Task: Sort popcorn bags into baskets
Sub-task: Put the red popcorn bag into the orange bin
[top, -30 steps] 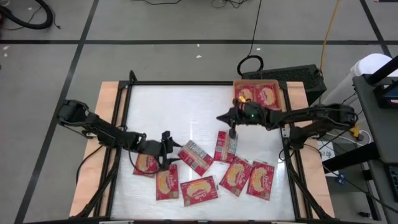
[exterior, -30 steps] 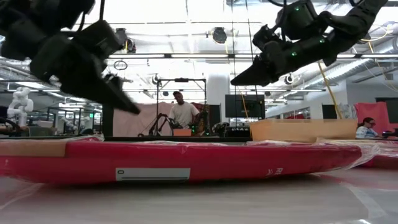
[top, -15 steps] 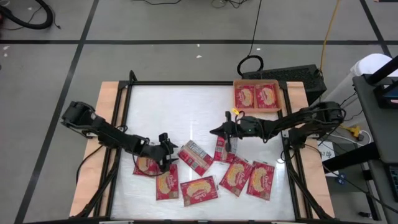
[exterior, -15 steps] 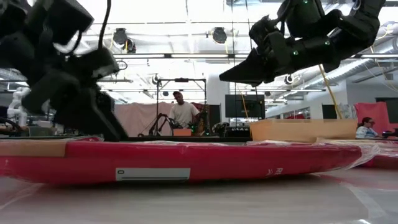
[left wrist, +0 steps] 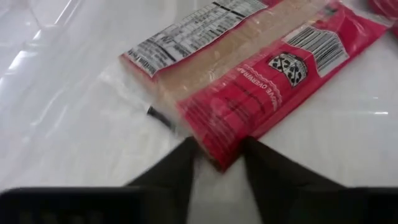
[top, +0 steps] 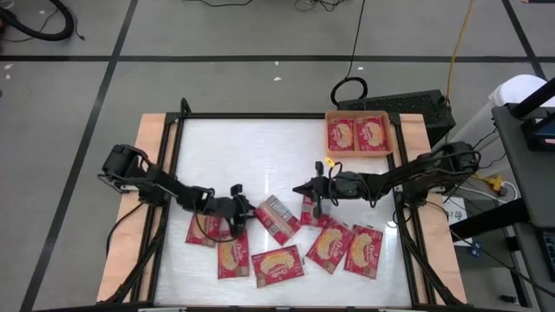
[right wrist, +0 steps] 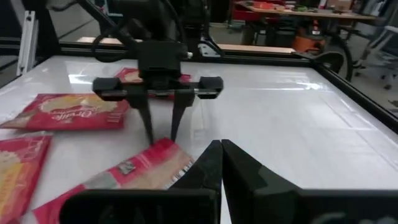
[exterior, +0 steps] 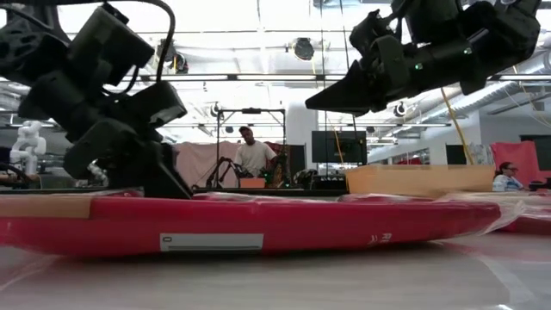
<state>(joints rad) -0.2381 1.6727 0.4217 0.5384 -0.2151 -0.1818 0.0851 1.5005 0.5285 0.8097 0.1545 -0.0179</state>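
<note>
The left gripper (left wrist: 214, 163) pinches the corner of a face-down popcorn bag (top: 276, 217) mid-table, fingers narrowly parted around it; the right gripper (top: 301, 187) hovers nearby, shut and empty; two bags lie in the orange tray (top: 358, 115).

The popcorn bags (left wrist: 261, 93) are glossy crinkled plastic film; the table (top: 234, 156) is smooth, shiny white (wood-look edges), fingers (left wrist: 273, 180) matt black.

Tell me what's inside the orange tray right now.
The orange tray at the table's far right corner holds two popcorn bags lying flat side by side, popcorn picture up. They cover nearly the whole floor, so anything beneath them cannot be seen.
</note>
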